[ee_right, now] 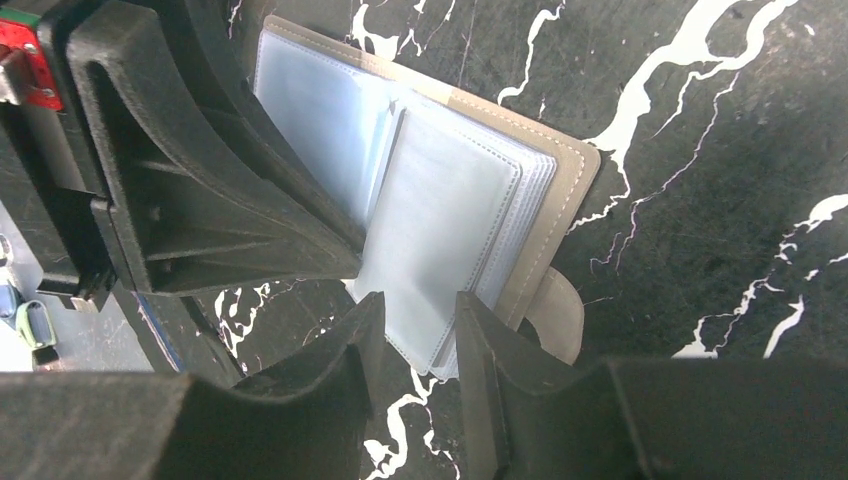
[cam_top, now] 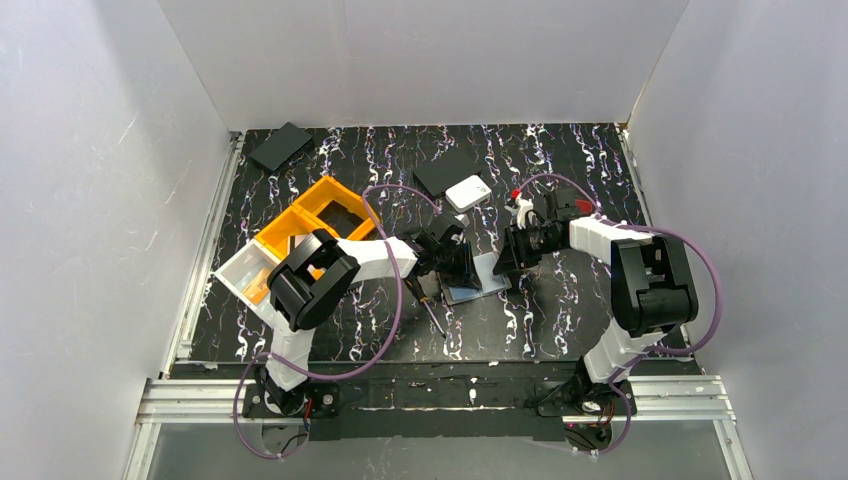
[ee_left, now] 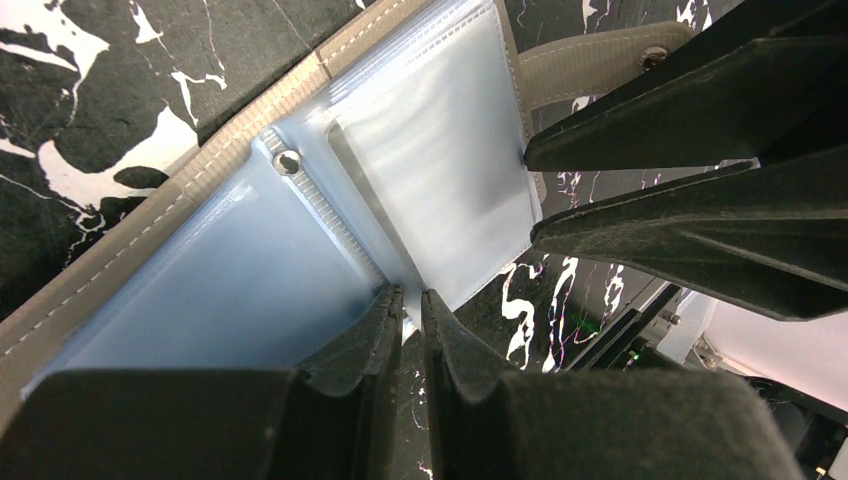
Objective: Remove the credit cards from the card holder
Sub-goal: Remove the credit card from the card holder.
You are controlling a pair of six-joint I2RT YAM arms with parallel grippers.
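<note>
The holder (ee_left: 150,215) is seen lying open on the black marbled table (ee_left: 90,80), its taupe stitched border framing pale blue-grey sleeves (ee_left: 440,150). A metal stud (ee_left: 287,161) is set beside the fold, and the tab (ee_left: 590,65) is stretched out past the holder's edge at the top right. The left gripper (ee_left: 408,300) is placed at the sleeves' edge by the fold, its fingers (ee_left: 370,340) drawn almost together. A thin pale strip is seen in the slit, though whether it is pinched cannot be told. The right gripper (ee_left: 535,198) is seen at the right, fingers apart, both tips set at the free edge of the upper sleeve.
</note>
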